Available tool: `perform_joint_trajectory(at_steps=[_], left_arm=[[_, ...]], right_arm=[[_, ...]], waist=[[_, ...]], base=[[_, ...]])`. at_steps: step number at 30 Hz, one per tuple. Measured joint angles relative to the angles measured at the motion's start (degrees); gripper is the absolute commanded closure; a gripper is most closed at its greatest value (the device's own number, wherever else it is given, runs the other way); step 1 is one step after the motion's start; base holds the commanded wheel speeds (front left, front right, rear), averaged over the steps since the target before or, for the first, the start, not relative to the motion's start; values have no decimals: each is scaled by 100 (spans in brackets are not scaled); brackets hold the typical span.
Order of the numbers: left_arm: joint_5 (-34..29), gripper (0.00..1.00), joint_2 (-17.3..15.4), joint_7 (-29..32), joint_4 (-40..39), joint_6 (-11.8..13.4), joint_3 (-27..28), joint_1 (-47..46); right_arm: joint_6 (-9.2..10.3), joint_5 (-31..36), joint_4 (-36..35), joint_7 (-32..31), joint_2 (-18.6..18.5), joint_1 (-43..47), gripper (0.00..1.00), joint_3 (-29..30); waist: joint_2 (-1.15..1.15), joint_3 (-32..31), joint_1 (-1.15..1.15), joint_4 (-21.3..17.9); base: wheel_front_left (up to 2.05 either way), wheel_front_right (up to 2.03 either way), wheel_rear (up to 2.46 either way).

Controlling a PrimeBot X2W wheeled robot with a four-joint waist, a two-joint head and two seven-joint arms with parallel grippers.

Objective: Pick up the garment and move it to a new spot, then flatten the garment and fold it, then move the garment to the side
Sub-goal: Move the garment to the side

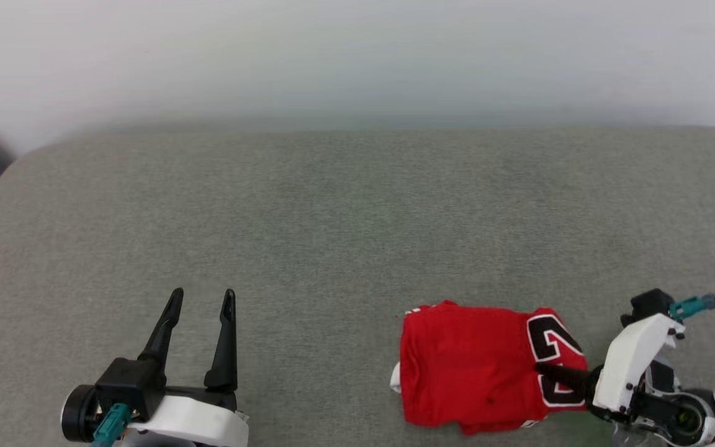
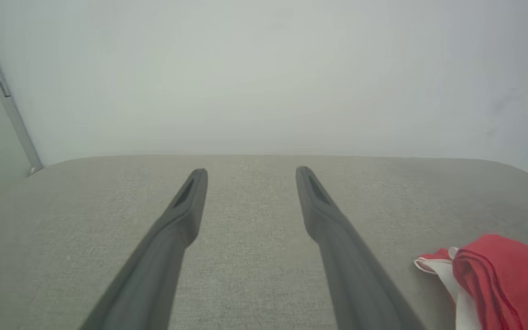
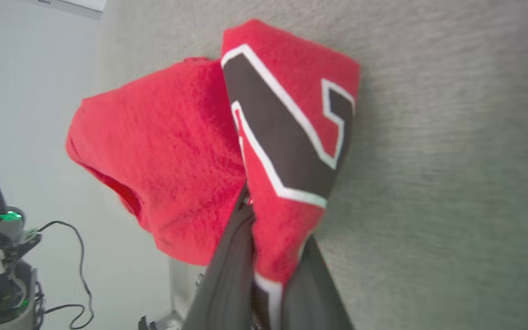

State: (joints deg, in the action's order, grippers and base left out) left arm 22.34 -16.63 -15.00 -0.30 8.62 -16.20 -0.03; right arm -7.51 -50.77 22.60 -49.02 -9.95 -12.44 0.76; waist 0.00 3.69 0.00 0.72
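Red shirt (image 1: 475,366), right end effector (image 1: 544,370) clenched on numbered edge, left end effector (image 1: 202,295) released; shallow pinch could slip, unravelling fold

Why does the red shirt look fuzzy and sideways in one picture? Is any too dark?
Right wrist view: the shirt sits close to the camera, so it looks soft and tilted. Head view: even light, faint shadows, hazy wall at the top. Left wrist view: bright and pale, not dark.
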Motion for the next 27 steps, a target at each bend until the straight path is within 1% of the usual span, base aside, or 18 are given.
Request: perform_joint_trajectory(at_steps=[6,11,13,15,19,21,22,23,27], left_arm=[[-103,0,-57,-5,-302,-2,-2,-205],[-244,0,-205,77,-662,-52,-3,-652],[-322,0,-291,164,-845,-65,-19,-883],[-441,0,-339,249,-998,-113,-63,-1134],[-628,0,-460,475,-1281,-205,-169,-1662],[-708,0,-498,577,-1389,-244,-204,-1879],[-708,0,-498,577,-1389,-244,-204,-1879],[-771,0,-526,669,-1485,-272,-240,-2072],[-859,0,-573,781,-1615,-355,-339,-2357]], right_arm=[[0,1174,-186,171,-517,-492,100,-407],[0,1867,-171,397,-888,-1061,100,-333],[0,2118,-98,519,-1039,-1314,100,-159],[0,2377,48,672,-1258,-1545,100,32],[0,2853,388,1005,-1558,-2009,100,472],[0,3018,571,1227,-1606,-2260,100,721],[0,3018,571,1227,-1606,-2260,100,721],[0,3234,731,1475,-1645,-2516,100,922],[0,3624,1096,1956,-1575,-2897,100,1443]], waist=[[0,201,0,-616],[0,711,0,-1063],[0,981,0,-1218],[0,1272,0,-1357],[0,1866,1,-1578],[0,2160,1,-1661],[0,2160,1,-1661],[0,2437,1,-1726],[0,2926,1,-1792]], base=[[0,0,0],[0,0,0],[0,0,0],[0,0,0],[0,0,0],[0,0,0],[0,0,0],[0,0,0],[0,0,0]])
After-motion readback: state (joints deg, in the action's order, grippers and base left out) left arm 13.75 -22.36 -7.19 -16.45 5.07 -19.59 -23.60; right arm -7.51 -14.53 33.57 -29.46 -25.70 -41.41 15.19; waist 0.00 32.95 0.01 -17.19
